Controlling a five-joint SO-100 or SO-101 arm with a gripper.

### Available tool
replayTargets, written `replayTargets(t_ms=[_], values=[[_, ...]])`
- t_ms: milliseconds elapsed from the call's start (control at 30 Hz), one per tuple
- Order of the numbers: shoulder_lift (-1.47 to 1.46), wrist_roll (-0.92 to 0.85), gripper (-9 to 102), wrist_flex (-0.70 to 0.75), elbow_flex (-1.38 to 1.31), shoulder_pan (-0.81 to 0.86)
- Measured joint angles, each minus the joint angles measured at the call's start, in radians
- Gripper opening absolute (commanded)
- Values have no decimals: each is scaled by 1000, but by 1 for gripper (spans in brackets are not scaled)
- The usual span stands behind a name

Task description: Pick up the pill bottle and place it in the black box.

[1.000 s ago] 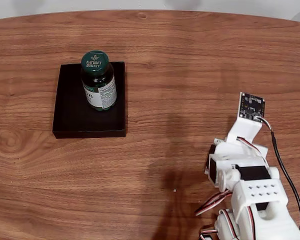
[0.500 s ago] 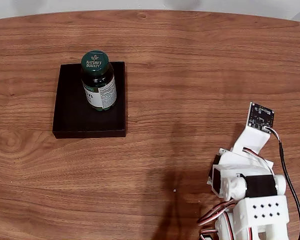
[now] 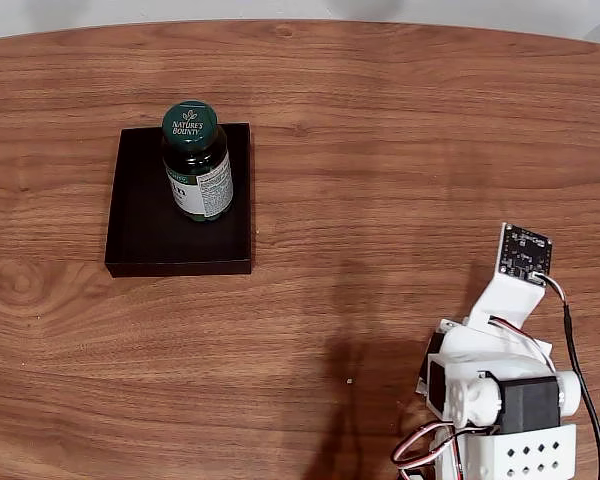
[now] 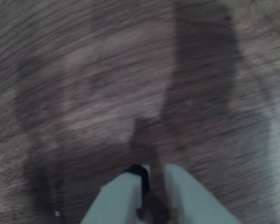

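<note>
A small dark green-brown pill bottle (image 3: 197, 163) with a round dark green cap printed "Nature's Bounty" and a white-and-yellowish label stands upright inside the shallow, matte black rectangular box (image 3: 140, 225), toward the box's far right part as the fixed view shows it, with bare black floor to its left and in front of it. The box lies flat on the brown wood-grain desk (image 3: 380, 130), in the upper left of the fixed view. The white plastic robot arm (image 3: 495, 375) sits folded at the lower right of that view, well apart from the box, with a small dark circuit board (image 3: 525, 250) raised at its upper end and a black cable (image 3: 577, 360) trailing down its right side. In the blurred wrist view, the gripper (image 4: 151, 179) enters from the bottom edge with its two pale fingers (image 4: 119, 198) close together, only a narrow dark slit between the tips, and nothing held between them. Below the gripper is bare wood grain crossed by soft dark shadows. A tiny pale speck (image 3: 349, 380) lies on the desk just left of the arm in the fixed view.
</note>
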Motion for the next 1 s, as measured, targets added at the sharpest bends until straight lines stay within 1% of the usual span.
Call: replayTargets(t_ms=[400, 733, 1000], values=[[18, 2, 1, 18, 0, 18], [20, 118, 1, 41, -2, 18], [20, 121, 1, 43, -2, 20]])
